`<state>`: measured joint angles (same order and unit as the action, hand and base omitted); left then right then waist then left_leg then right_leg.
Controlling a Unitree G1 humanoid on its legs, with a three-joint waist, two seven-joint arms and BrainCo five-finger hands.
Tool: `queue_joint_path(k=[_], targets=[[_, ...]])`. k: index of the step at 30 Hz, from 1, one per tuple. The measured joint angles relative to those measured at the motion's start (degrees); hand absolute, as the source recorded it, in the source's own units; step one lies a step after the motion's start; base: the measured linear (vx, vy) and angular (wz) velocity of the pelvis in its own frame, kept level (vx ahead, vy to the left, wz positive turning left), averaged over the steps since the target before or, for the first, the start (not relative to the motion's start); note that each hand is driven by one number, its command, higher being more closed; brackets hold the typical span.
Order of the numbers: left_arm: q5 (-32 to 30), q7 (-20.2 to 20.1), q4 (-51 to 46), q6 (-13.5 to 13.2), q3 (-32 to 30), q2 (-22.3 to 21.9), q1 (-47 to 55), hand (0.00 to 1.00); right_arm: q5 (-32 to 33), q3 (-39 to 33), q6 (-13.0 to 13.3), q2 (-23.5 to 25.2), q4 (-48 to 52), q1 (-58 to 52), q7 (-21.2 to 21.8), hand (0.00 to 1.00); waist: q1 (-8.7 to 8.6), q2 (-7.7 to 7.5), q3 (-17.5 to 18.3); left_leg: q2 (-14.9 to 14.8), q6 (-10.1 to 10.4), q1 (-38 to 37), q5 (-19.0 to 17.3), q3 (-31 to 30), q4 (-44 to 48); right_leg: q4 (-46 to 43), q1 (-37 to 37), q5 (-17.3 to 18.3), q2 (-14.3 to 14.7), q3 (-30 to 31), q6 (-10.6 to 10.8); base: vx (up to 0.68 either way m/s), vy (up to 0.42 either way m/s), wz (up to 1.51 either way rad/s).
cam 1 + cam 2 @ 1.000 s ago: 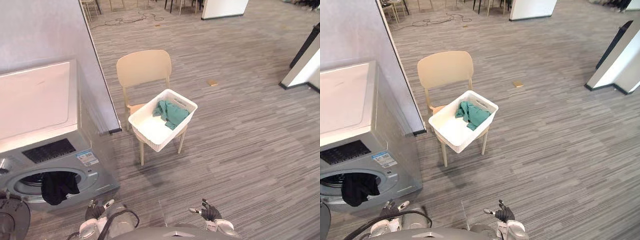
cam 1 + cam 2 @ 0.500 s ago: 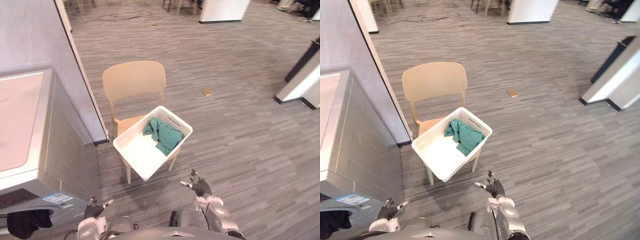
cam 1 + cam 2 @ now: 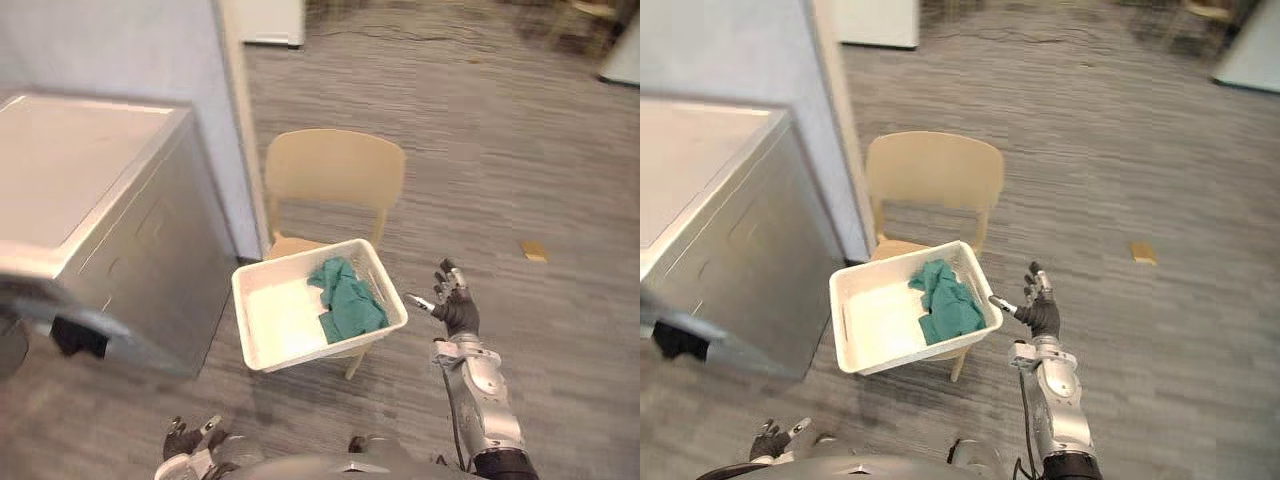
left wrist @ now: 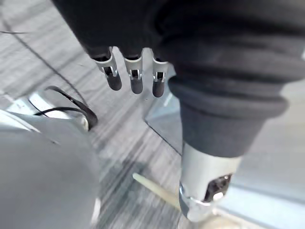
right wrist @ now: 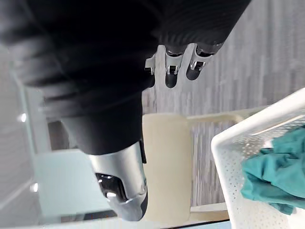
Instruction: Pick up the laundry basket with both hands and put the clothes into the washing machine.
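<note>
A white laundry basket (image 3: 262, 355) rests on the seat of a beige chair (image 3: 335, 170), with teal clothes (image 3: 345, 305) bunched in its right half. The washing machine (image 3: 90, 210) stands to the left, a dark garment (image 3: 78, 337) hanging at its front. My right hand (image 3: 455, 305) is raised just right of the basket's right rim, open and apart from it; its wrist view shows the basket (image 5: 238, 162) and the teal clothes (image 5: 274, 179) past relaxed fingers (image 5: 170, 76). My left hand (image 3: 190, 440) hangs low near the floor, open and holding nothing.
A grey partition wall (image 3: 140, 45) rises behind the washing machine. Striped grey carpet (image 3: 520, 140) stretches to the right of the chair, with a small tan piece (image 3: 534, 250) lying on it.
The camera has swung, so the whole scene has shifted. My right hand has risen and now stands close beside the basket's right rim. The left hand stays low.
</note>
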<state>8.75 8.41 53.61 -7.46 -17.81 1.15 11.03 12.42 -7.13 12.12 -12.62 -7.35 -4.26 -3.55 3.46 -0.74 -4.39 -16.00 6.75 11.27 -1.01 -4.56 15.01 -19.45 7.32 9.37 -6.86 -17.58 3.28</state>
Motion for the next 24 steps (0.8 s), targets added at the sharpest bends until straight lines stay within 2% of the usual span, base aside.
queue_joint_path(k=[2,3,4,6,8,9,10,12,15,19,21,24], targets=[[-0.13,-0.04,-0.03,0.12,0.64,0.19,1.07,0.0,-3.22,-0.95,0.19,-2.39,-0.56,2.85,-2.17,0.0,0.13,-0.03,-0.06,1.48,-0.8,1.26,-0.44,6.15,-1.58,2.39,-1.16,-0.95,-0.32,-3.86,0.41,-0.03,-0.005,1.06],[-0.13,-0.04,-0.03,0.12,0.79,0.49,1.26,0.0,-4.0,-0.72,0.19,-3.3,-0.86,4.3,-2.83,0.0,0.57,-0.26,-0.25,1.99,-0.55,1.39,-0.33,6.03,-2.72,2.53,-0.71,-1.0,-0.35,-4.06,0.54,-0.07,0.073,0.59],[-0.18,-0.04,-0.12,0.12,0.79,1.16,1.44,0.0,-6.86,0.71,0.0,-5.58,-1.37,8.64,-3.21,0.0,1.81,-0.57,-1.08,2.97,0.69,2.21,0.72,6.12,-4.48,2.71,0.95,-1.28,-0.93,-3.83,0.83,-0.08,0.084,0.15],[-0.74,-0.15,-0.3,0.11,0.82,1.57,1.27,0.0,-12.38,2.99,-0.48,-8.31,-1.61,14.12,-3.1,0.0,1.92,-0.72,-2.75,3.73,0.84,4.48,1.05,6.09,-4.47,3.43,2.93,-2.36,-1.39,-3.55,1.25,-0.12,0.093,0.01],[-2.43,-0.66,-0.82,0.1,1.24,2.31,0.21,0.0,-21.0,6.52,-0.9,-11.82,-4.47,22.14,-3.18,0.0,2.12,-0.47,-4.75,5.0,0.26,8.39,1.96,6.08,-4.28,4.76,5.96,-4.79,-2.35,-3.39,1.77,-0.14,0.147,0.0],[-2.96,-1.08,-2.14,-0.06,1.39,2.38,-1.25,0.0,-25.65,8.95,-1.22,-13.89,-8.46,27.65,-3.41,0.0,2.37,-0.06,-6.64,5.7,0.12,9.8,2.46,6.22,-4.48,5.5,7.18,-6.24,-2.95,-3.26,1.91,-0.1,0.131,0.02],[-3.17,-1.18,-2.93,-0.07,1.71,2.4,-2.21,0.0,-26.98,10.18,-1.32,-14.98,-10.91,30.49,-3.42,0.0,2.5,0.36,-7.92,6.12,-0.15,10.24,2.93,6.26,-4.69,6.01,7.56,-7.06,-3.06,-3.22,1.84,-0.12,0.121,-0.03],[-3.28,-1.13,-6.65,-1.36,3.23,2.46,-4.53,0.0,-31.58,14.7,-3.22,-18.75,-19.72,39.79,-3.35,0.0,3.81,1.6,-10.28,7.38,-0.96,12.98,5.56,7.29,-6.94,8.27,11.0,-10.1,-3.74,-2.45,2.22,-0.12,0.109,-0.11],[-1.46,-0.87,-10.91,-2.58,5.43,3.0,-6.78,0.0,-34.41,16.06,-5.82,-22.01,-25.98,46.78,-3.38,0.0,4.58,2.1,-14.46,8.2,-1.95,15.18,7.64,7.73,-8.32,11.99,12.37,-13.95,-3.74,-2.22,2.92,-0.05,0.067,-0.09],[2.72,-0.36,-13.25,-3.14,7.45,3.3,-9.85,0.0,-35.31,16.29,-7.73,-24.14,-31.09,51.11,-3.41,0.0,4.45,1.99,-17.87,8.52,-2.48,16.65,8.05,7.71,-8.2,13.5,12.98,-15.25,-3.72,-2.34,3.04,-0.01,0.01,-0.01],[5.14,0.15,-15.17,-3.95,9.21,3.41,-11.2,0.0,-35.33,17.6,-9.5,-24.37,-36.96,54.41,-3.14,0.0,4.51,1.58,-19.12,8.48,-2.46,18.06,8.29,7.68,-8.22,14.42,14.03,-16.04,-3.4,-2.34,2.98,-0.01,-0.01,-0.04],[7.45,0.38,-15.67,-3.94,10.52,3.46,-12.97,0.0,-35.31,17.93,-9.86,-24.6,-40.23,57.85,-3.24,0.0,4.76,1.4,-20.91,8.17,-2.42,18.98,8.67,7.65,-8.28,14.55,14.93,-16.4,-3.07,-2.33,2.76,-0.01,-0.025,-0.04]])
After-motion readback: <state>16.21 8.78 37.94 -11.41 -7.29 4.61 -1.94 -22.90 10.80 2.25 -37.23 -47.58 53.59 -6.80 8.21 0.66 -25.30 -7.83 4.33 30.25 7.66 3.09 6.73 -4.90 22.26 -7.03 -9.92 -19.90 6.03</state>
